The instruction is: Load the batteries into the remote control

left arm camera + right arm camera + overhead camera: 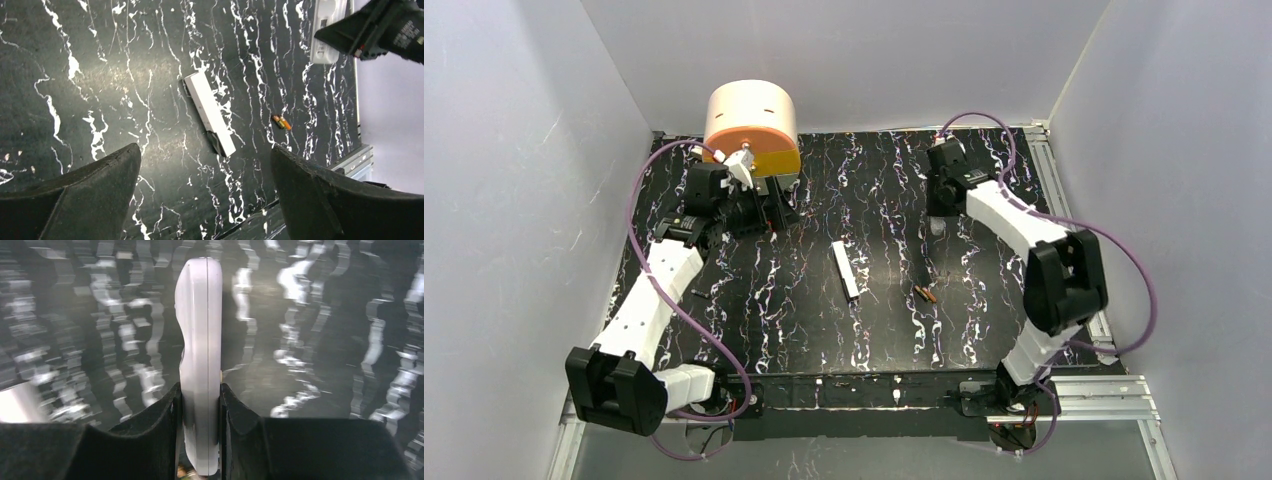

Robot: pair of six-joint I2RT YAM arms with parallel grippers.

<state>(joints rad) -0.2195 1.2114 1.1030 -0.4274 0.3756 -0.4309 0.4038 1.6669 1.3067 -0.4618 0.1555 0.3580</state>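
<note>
Early stage. My right hand (200, 400) is clenched on the remote control (200, 340), holding it edge-on above the far right of the counter (774, 300). My left hand (205, 200) is released and empty at the back left. The batteries (281, 122) aren't loaded; they lie together on the counter near the white bar (210, 112). Count: one remote, two batteries, one bar. I can't tell if the compartment is open.
</note>
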